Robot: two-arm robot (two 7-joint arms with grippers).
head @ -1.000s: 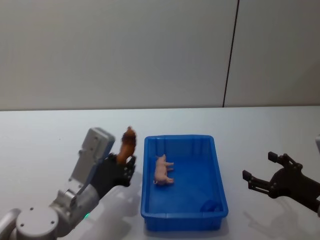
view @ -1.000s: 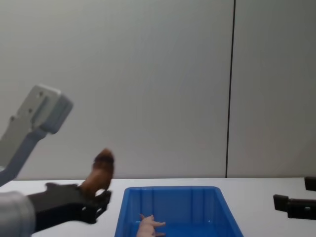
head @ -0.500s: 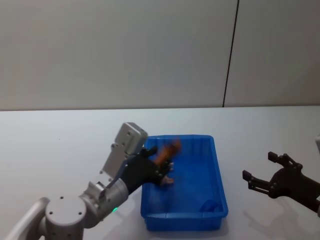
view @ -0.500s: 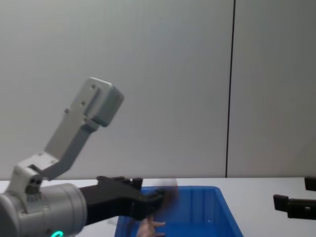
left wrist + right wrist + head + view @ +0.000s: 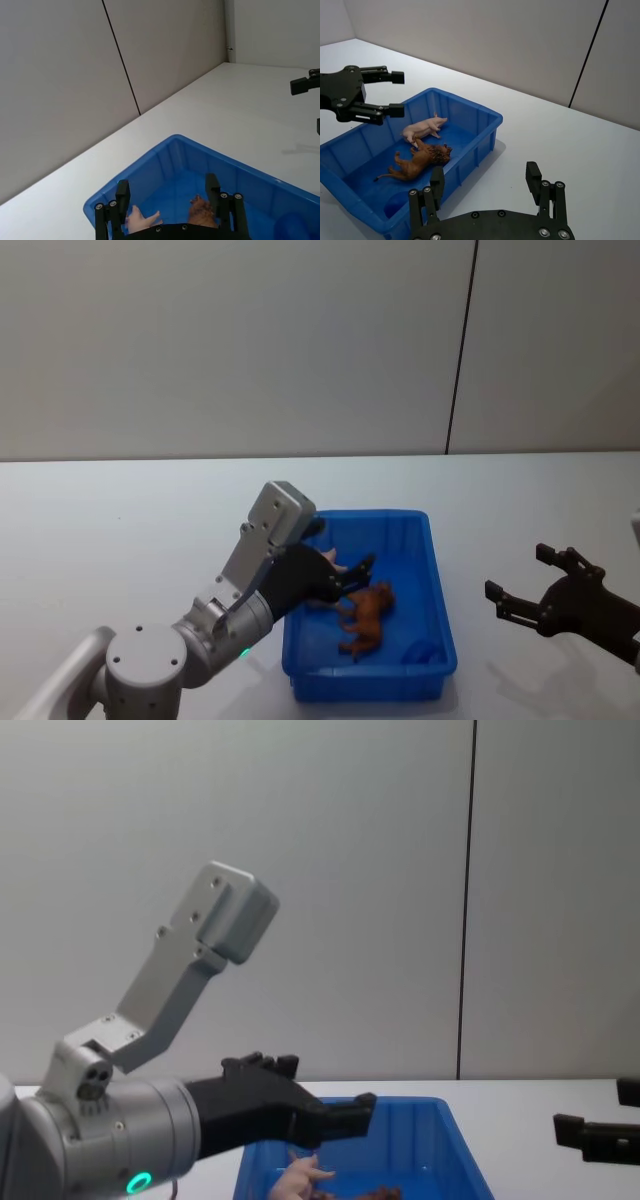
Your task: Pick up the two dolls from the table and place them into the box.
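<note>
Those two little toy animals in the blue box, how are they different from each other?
The pig is pale pink and smooth; the lion is reddish-brown with a shaggy mane and a long thin tail. The pig lies toward the box's far end, partly under the open left hand, while the lion lies nearer the middle, in plain sight. Both are small, lie on their sides on the box floor, and neither is held.
</note>
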